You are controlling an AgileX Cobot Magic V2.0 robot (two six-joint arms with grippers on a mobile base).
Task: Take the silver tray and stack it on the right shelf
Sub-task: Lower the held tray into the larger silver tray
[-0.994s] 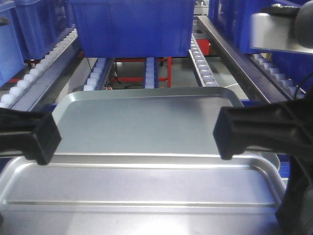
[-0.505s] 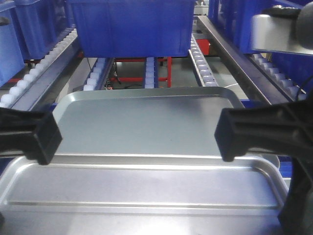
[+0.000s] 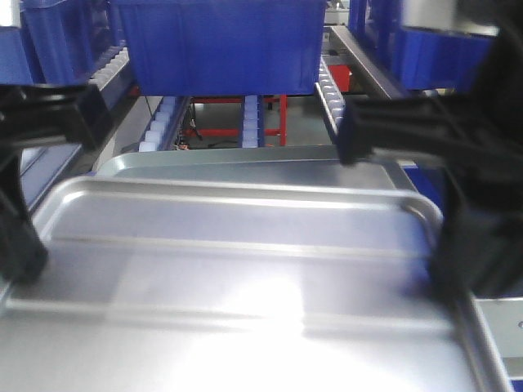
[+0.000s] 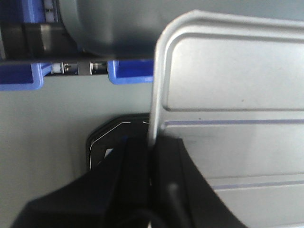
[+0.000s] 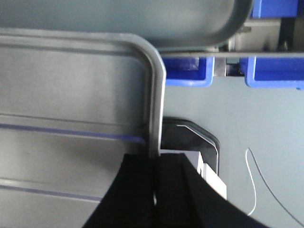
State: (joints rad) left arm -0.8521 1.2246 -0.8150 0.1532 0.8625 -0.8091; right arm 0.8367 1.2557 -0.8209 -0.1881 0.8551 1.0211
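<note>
While aloft, silver tray (image 3: 245, 269) between left claw (image 4: 151, 148) and right claw (image 5: 156, 160), each clamped on its rim.

ahead: blue bin (image 3: 221, 45) blocks | gap: above grey tray (image 3: 245, 169)

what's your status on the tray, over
Left gripper, right gripper: jaws shut on silver tray rims. Tray's far edge overlaps grey tray. Blue bin sits ahead.

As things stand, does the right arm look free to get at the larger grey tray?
Probably not: the right gripper is clamped on the rim of the silver tray, which also overlaps the near edge of the grey tray.
</note>
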